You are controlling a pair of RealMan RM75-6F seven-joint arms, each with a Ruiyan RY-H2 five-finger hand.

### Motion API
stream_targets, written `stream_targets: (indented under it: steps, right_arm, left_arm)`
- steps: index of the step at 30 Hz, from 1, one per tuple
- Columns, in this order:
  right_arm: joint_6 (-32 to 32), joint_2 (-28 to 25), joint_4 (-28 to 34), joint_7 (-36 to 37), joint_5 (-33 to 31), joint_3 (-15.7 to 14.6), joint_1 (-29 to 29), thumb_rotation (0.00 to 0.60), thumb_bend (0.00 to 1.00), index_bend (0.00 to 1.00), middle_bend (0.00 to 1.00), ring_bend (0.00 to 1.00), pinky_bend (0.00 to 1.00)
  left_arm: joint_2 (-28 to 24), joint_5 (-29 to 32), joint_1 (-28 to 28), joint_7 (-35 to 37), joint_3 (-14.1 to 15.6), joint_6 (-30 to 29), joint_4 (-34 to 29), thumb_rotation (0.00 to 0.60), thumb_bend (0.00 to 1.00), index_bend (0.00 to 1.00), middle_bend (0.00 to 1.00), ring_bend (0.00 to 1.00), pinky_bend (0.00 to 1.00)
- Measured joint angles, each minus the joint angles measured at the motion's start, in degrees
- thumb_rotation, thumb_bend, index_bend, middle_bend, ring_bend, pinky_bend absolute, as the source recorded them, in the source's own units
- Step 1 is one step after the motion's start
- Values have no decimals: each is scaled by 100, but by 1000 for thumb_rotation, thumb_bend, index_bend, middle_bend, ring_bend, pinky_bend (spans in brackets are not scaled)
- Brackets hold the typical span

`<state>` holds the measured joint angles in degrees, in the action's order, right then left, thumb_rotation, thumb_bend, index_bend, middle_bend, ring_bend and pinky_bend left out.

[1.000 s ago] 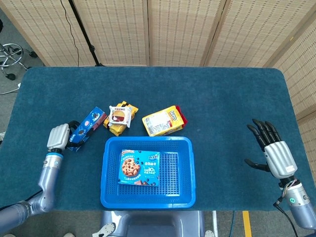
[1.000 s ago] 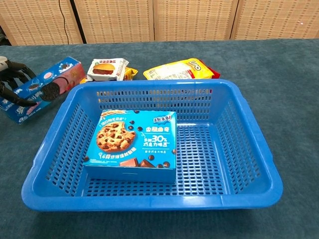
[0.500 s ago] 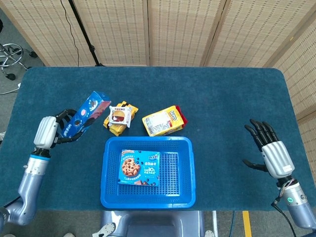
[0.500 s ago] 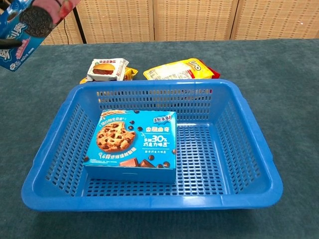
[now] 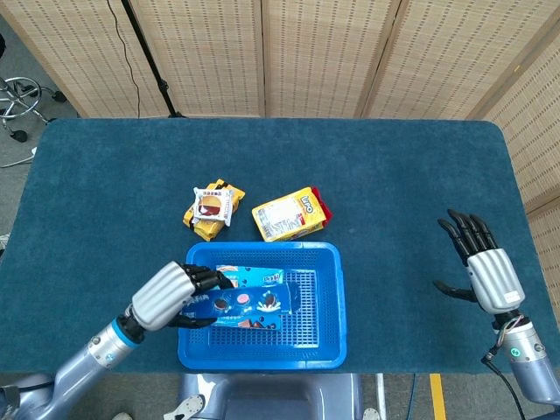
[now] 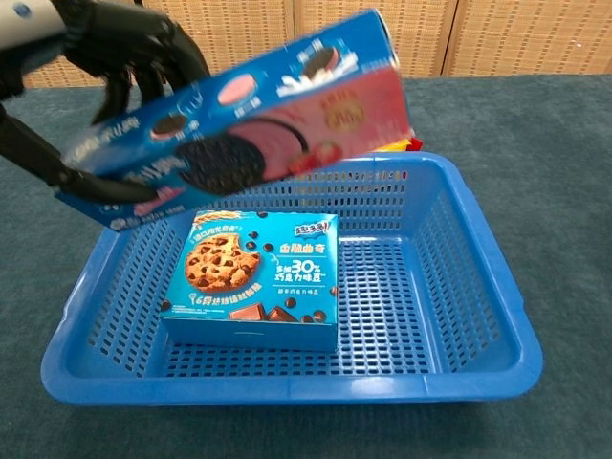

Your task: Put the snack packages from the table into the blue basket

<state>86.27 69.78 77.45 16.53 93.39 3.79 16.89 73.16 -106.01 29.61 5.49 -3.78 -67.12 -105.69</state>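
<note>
Head view looks straight down on a dark blue table (image 5: 394,166) where my left hand (image 5: 171,296) grips a long blue sandwich-cookie box (image 5: 245,304) by one end, holding it above the blue basket (image 5: 324,306). Under it, inside the basket, lies a blue chocolate-chip cookie box (image 5: 254,278) (mostly covered from this angle). Beyond the basket's far rim two packages rest on the table: a small burger-picture snack pack (image 5: 211,206) on a yellow wrapper, and just beside it a yellow packet (image 5: 287,215). My right hand (image 5: 486,271) shows only here, well apart near the table's right edge, fingers spread and holding nothing.

Chest view shows what the top-down view hides: the sandwich-cookie box (image 6: 249,129) is tilted, its right end higher, clear of the chocolate-chip cookie box (image 6: 253,277) below, with my dark fingers (image 6: 143,57) wrapped over its left end.
</note>
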Motion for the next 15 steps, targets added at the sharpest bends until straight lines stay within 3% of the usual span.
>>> stream_targets:
  steps: [8,11,12,13,15]
  right_arm:
    - [-28,-2,13,-18,-16,16,-8,600,0,0,0,0,25]
    - [-49,-2,15,-10,-18,19,-4,600,0,0,0,0,25]
    - [-53,-1,14,-7,-18,20,-3,600,0,0,0,0,25]
    - [-60,-1,10,-6,-23,23,-2,600,0,0,0,0,25]
    - [-65,0,8,-4,-26,27,-2,600,0,0,0,0,25]
  left_arm:
    - [718,230,201,-922,294,627,17,600,225,491,503,496,695]
    - [927,444,202,-1165,335,724,70,600,210,426,441,436,645]
    - [955,521,206,-1229,348,777,73,600,186,332,332,330,561]
    - [964,616,220,-1286,370,882,63,600,150,196,189,189,400]
    - [921,787,271,-1346,400,1124,7,600,80,28,19,19,119]
